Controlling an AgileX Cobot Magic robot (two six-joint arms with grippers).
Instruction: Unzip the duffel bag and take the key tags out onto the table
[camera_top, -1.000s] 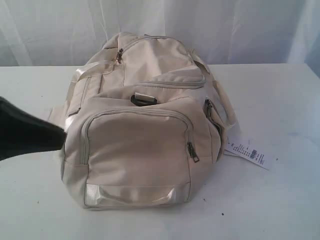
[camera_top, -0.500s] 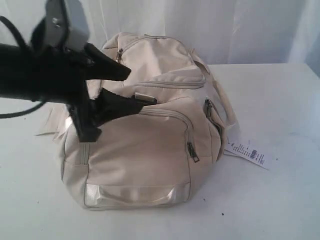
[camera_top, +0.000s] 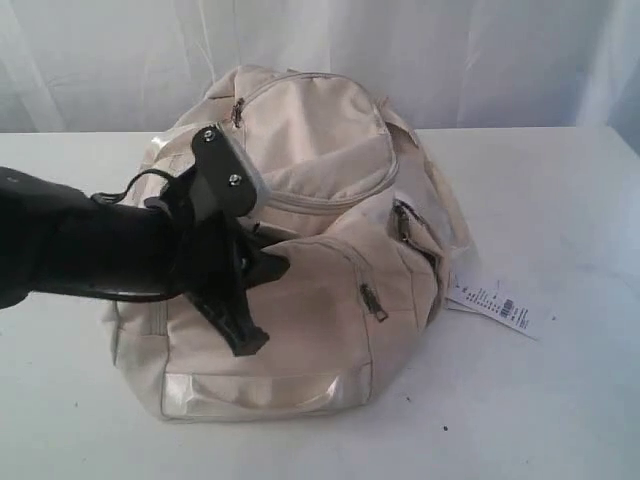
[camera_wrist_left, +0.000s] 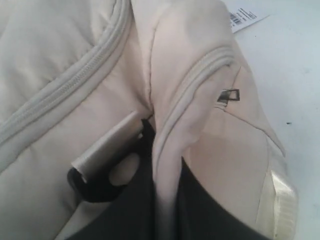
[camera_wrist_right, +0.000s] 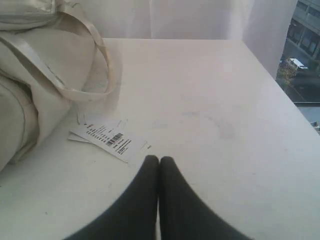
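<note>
The cream duffel bag (camera_top: 320, 150) lies on the white table (camera_top: 560, 200) with every zip I can see closed. My left gripper (camera_top: 265, 300) comes in from the left and presses into the top of the front pocket. In the left wrist view this gripper (camera_wrist_left: 167, 200) is shut on a raised fold of the bag's fabric, beside a black strap ring (camera_wrist_left: 100, 175). A metal zip pull (camera_wrist_left: 229, 96) hangs a little beyond the fold. My right gripper (camera_wrist_right: 159, 161) is shut and empty over the table, near the bag's satin strap (camera_wrist_right: 75, 92). The key tags are hidden.
A white paper barcode label (camera_top: 497, 305) lies on the table at the bag's right side, just ahead of the right gripper's tips in the right wrist view, label (camera_wrist_right: 107, 137). A white curtain hangs behind the table. The table's right edge (camera_wrist_right: 272, 80) runs close by.
The left arm swung in over the bag with jaws wide, then dropped and closed on the fold at the front pocket's top. The bag has been squashed and shifted slightly left.
</note>
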